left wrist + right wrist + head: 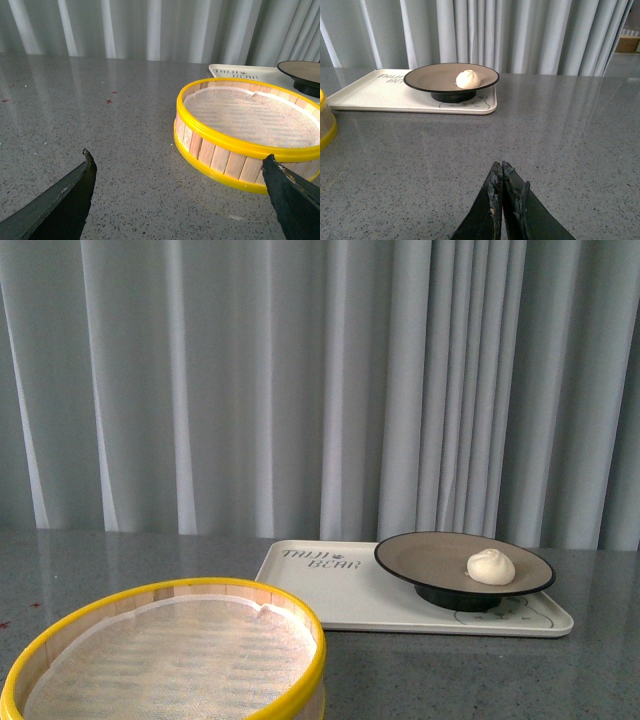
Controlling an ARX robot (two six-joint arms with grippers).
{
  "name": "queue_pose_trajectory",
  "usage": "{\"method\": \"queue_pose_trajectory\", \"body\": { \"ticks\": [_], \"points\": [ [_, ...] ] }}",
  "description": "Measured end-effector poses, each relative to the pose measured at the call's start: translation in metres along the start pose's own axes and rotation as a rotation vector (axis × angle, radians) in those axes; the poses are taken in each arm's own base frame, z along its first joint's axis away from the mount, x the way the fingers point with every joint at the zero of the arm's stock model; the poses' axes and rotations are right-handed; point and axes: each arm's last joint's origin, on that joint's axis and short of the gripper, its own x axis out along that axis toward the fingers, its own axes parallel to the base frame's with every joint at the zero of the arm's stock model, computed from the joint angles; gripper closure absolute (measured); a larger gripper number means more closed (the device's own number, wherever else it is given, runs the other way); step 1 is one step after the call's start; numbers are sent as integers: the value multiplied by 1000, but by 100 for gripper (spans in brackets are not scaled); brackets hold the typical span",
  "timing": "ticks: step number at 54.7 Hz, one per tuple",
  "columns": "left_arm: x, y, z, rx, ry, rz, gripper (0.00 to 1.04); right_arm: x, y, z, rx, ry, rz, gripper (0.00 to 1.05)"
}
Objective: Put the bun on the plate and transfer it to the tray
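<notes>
Small white bun (491, 567) on brown round plate (430, 558), on cream tray (330, 595). Left gripper (180, 172) spread wide, right gripper (503, 172) pinched closed, both empty. Best kept back, no bumping.

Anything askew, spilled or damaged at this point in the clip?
Nothing stands out. The bun sits off-center on the plate, which rests level on the tray. The steamer basket is upright, its liner slightly wrinkled at one edge. Both tools are clear of everything: left tool open, right tool shut.
</notes>
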Motion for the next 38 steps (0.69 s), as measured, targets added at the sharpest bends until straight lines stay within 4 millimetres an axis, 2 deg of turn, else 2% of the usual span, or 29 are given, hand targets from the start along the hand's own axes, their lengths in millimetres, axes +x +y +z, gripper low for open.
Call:
{"method": "queue_pose_trajectory", "body": {
  "ticks": [30, 38],
  "points": [
    [0, 0, 0, 0, 0, 0, 7, -14, 0, -3, 0, 6, 3, 103],
    [0, 0, 0, 0, 0, -1, 7, -14, 0, -3, 0, 6, 2, 77]
  ]
}}
